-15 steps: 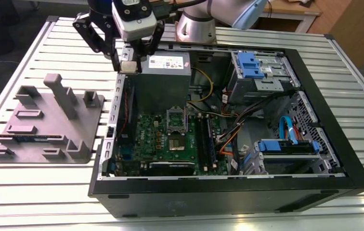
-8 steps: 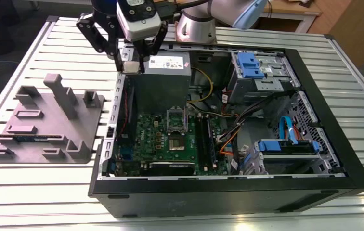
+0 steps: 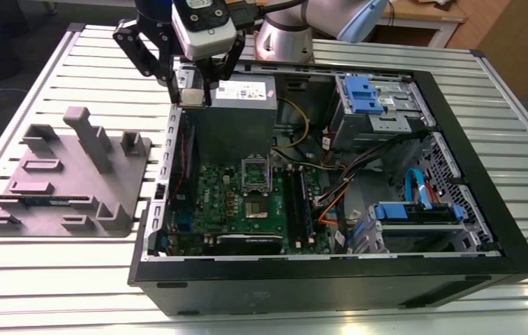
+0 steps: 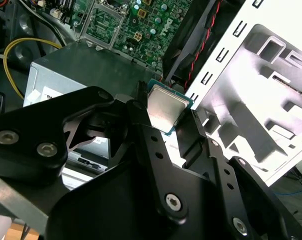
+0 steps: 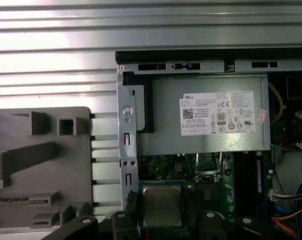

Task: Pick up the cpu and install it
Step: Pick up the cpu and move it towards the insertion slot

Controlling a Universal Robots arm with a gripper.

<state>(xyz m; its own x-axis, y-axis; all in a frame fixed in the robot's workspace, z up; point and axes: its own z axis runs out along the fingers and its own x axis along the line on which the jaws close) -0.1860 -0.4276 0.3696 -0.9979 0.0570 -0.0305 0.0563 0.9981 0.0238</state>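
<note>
The end effector (image 4: 168,114) pinches the cpu (image 5: 162,205) by its edges, just above the grey power box (image 3: 236,112) (near its corner). If the cpu slips or tips, it could sit crooked in the socket (image 3: 255,173) beside the power box and get hurt.

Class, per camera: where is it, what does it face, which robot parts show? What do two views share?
Exterior view: off the arm, above the computer case; arm and gripper show.
Second wrist view: at wrist, facing the cpu; fingers show.
First wrist view: at wrist, facing the power supply; fingers show.
Both wrist views share the cpu.
</note>
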